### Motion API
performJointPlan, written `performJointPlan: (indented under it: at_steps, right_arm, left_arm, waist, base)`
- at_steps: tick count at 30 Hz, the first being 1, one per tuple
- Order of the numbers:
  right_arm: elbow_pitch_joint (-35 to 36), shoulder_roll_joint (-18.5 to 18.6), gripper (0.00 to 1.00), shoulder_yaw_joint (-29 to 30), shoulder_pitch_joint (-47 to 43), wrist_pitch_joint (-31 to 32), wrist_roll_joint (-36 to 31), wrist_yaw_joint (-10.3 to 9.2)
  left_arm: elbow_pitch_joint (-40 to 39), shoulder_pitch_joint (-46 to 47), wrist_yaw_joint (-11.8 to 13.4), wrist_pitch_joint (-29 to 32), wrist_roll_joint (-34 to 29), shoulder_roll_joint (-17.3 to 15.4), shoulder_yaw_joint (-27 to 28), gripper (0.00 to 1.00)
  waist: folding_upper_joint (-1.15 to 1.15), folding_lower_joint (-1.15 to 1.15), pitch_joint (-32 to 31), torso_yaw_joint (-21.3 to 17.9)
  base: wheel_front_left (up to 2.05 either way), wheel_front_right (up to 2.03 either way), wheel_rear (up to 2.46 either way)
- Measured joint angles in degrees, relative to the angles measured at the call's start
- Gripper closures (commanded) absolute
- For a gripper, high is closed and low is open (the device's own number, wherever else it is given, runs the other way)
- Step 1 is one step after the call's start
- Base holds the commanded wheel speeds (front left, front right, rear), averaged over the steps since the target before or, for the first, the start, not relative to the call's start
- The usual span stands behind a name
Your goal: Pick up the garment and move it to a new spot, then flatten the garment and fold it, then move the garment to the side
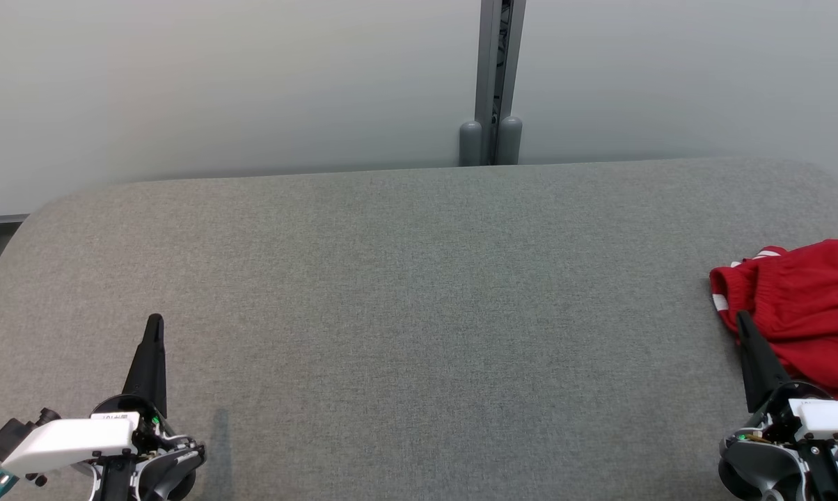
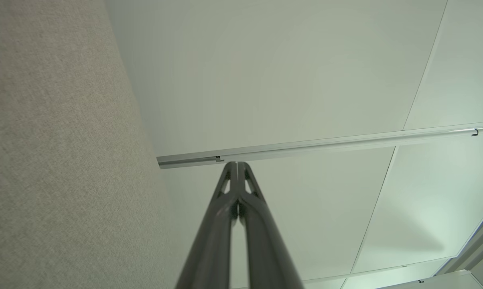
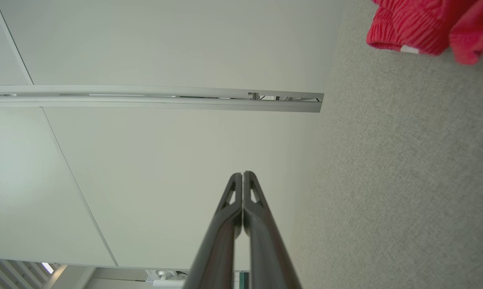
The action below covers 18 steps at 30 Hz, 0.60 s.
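Two grippers sit nearest the camera in the head view, one at each lower corner, both with their long dark fingers pressed together and nothing between them.

The left gripper (image 1: 154, 321) points up over bare grey cloth. It holds nothing and touches nothing that can be seen. Its own wrist view shows the two fingers meeting along their front part right up to the tips, with the small cut-outs in each finger and a gap further back letting light through.

The right gripper (image 1: 741, 317) is closed in the same way, and its wrist view shows the fingertips meeting with no gap. From the head camera its tip crosses the lower left edge of the garment (image 1: 805, 306). The wrist view, though, shows the red fabric off to the upper right, with bare grey cloth showing below it, so the gripper has no hold on it.

The garment is a crumpled red heap with white stripes along one hem. It lies at the right edge of the padded surface (image 1: 419, 299) and is cut off by the side of the head view.

Beyond that, the grey surface runs to a rounded far edge. Behind it stands a pale wall (image 1: 252, 83), split by a grey upright post (image 1: 494, 76) right of centre. In the left wrist view a metal rail (image 2: 325, 143) crosses the wall panels.
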<state>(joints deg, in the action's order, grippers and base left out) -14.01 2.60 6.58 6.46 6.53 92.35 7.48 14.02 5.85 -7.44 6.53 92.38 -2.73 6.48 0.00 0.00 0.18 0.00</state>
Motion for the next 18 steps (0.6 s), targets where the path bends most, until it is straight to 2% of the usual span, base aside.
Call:
performJointPlan:
  at_steps: [18]
  right_arm:
    - [0.0,0.0,1.00,0.0,0.0,0.0,0.0,0.00]
  left_arm:
    - [0.0,0.0,0.0,0.0,0.0,0.0,0.0,1.00]
  waist:
    - [0.00,0.00,0.0,0.0]
  base:
    - [0.00,0.00,0.00]
